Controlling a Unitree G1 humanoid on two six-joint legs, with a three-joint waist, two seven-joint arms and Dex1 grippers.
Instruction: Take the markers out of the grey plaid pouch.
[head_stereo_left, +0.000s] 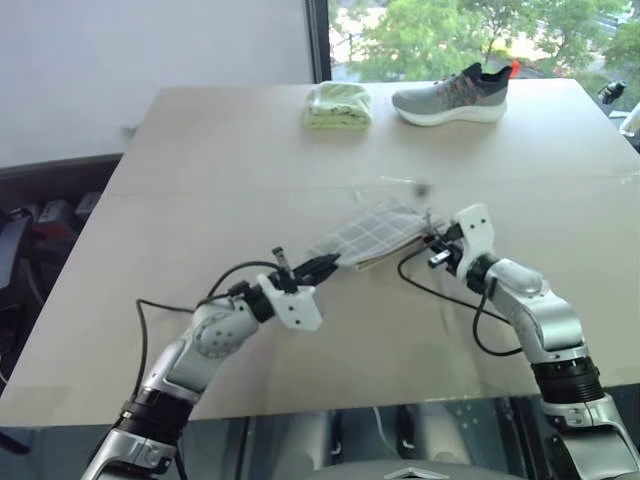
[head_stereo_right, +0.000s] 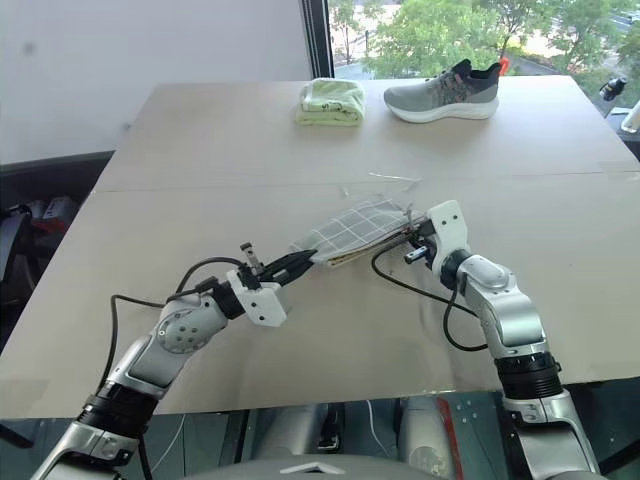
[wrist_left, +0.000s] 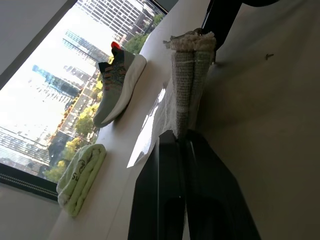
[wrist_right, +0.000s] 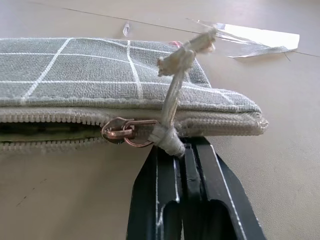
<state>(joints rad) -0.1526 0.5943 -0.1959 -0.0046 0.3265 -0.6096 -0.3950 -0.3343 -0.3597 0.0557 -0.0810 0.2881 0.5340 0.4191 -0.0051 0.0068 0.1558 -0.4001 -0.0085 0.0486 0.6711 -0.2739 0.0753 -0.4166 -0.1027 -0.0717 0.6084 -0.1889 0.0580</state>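
The grey plaid pouch (head_stereo_left: 375, 232) is held up over the middle of the table, stretched between my two grippers. My left gripper (head_stereo_left: 335, 262) is shut on the pouch's near-left end (wrist_left: 187, 80). At the pouch's right end, my right gripper (wrist_right: 172, 147) is shut on the knotted pull cord (wrist_right: 175, 85), just beside the coppery zipper slider (wrist_right: 120, 131). The zipper is parted to one side of the slider, showing a dark slit. The markers are hidden.
A grey sneaker (head_stereo_left: 450, 98) and a folded pale green cloth (head_stereo_left: 338, 105) sit at the table's far edge by the window. A scrap of clear plastic wrap (head_stereo_left: 400, 183) lies just beyond the pouch. Bare tabletop (head_stereo_left: 200, 170) spreads to the left.
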